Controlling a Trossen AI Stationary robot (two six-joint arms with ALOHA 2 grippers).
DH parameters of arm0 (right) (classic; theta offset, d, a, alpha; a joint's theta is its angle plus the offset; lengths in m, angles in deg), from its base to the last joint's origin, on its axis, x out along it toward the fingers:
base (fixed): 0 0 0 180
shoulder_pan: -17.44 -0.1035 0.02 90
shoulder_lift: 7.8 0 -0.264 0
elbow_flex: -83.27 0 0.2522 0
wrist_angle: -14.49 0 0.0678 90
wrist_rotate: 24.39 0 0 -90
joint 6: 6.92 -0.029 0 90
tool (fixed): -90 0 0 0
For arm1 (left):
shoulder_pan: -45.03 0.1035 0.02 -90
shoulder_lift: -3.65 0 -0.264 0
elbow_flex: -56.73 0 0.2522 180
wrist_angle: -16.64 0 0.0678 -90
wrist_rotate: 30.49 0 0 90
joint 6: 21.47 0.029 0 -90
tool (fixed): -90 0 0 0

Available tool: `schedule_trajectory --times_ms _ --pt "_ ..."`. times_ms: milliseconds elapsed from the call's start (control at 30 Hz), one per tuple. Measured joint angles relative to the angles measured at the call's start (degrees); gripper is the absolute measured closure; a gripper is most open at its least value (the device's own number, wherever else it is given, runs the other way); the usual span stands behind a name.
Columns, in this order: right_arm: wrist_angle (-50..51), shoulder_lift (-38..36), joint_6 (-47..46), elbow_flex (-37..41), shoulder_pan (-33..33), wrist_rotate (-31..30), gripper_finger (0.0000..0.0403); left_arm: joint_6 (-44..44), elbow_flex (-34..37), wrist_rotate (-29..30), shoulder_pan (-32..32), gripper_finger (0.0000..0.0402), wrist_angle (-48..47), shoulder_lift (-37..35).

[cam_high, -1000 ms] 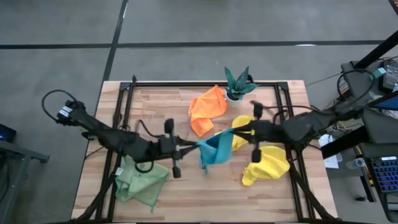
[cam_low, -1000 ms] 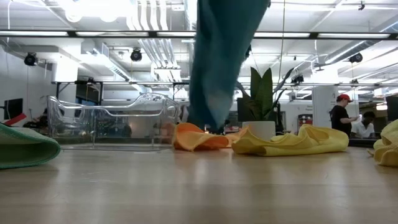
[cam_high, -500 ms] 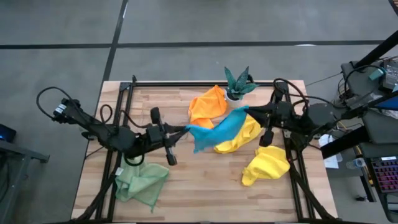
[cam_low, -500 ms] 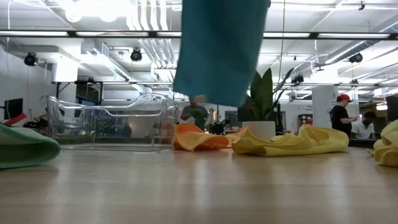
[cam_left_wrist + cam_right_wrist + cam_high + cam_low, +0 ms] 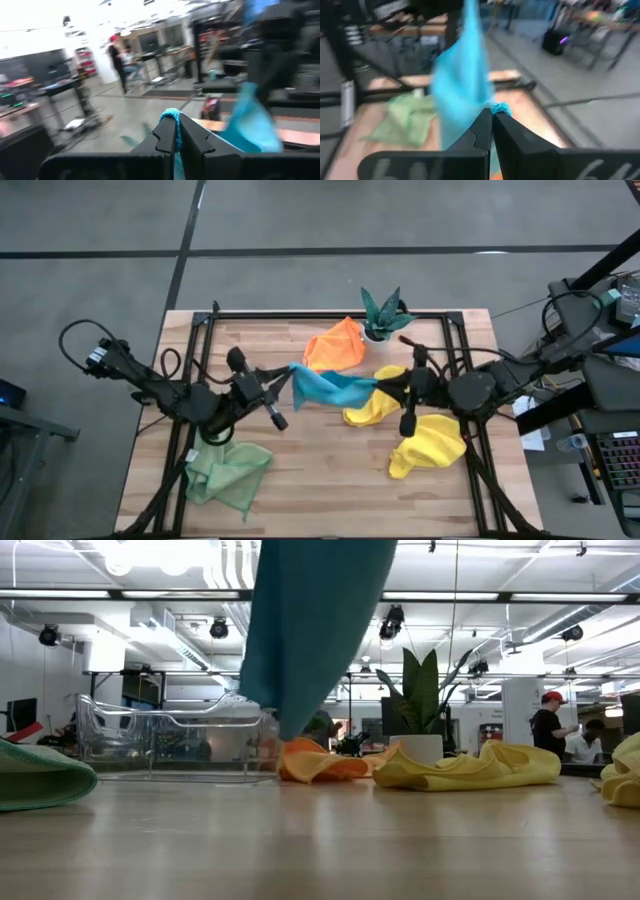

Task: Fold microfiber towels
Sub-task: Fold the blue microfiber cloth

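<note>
Seen from above, grey floor surrounds the wooden table (image 5: 330, 480), whose 6 o'clock half lies bare only in the middle. The blue towel (image 5: 330, 387) hangs stretched at centre, the left gripper (image 5: 291, 370) pinching its 9 o'clock corner, the right gripper (image 5: 378, 387) its 3 o'clock corner. An orange towel (image 5: 335, 348) and a potted plant (image 5: 382, 315) sit at 12, two yellow towels (image 5: 430, 445) at 4, a green towel (image 5: 228, 473) at 7.

The low view alone shows a clear tray (image 5: 180, 735) behind the hanging blue towel, with open tabletop beneath.

Each wrist view shows blue fabric clamped between jaws pressed together.
</note>
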Motion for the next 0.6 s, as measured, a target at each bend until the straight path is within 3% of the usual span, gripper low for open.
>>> schedule_trajectory --times_ms 100,233,300,433,600 --pt "-5.6 -0.5 5.0 0.0 0.0 -0.4 0.0394 0.0 0.0 -3.5 -1.0 0.0402 1.3 0.0" --pt "-11.9 -2.3 9.2 -0.1 -0.2 2.9 0.0394 0.5 -0.3 -3.3 -2.4 0.0401 1.5 -0.1" --pt "-13.2 -3.4 9.6 -0.1 -0.2 3.8 0.0394 1.1 -0.2 0.0 -2.5 0.0401 1.4 -0.2" --pt "-7.9 -4.3 6.7 -0.2 -0.2 1.4 0.0394 3.0 -0.1 12.9 -3.0 0.0401 1.0 0.0" --pt "-3.2 -3.1 3.5 -0.1 0.1 -0.4 0.0394 3.6 0.0 12.5 -3.5 0.0402 0.8 0.3"
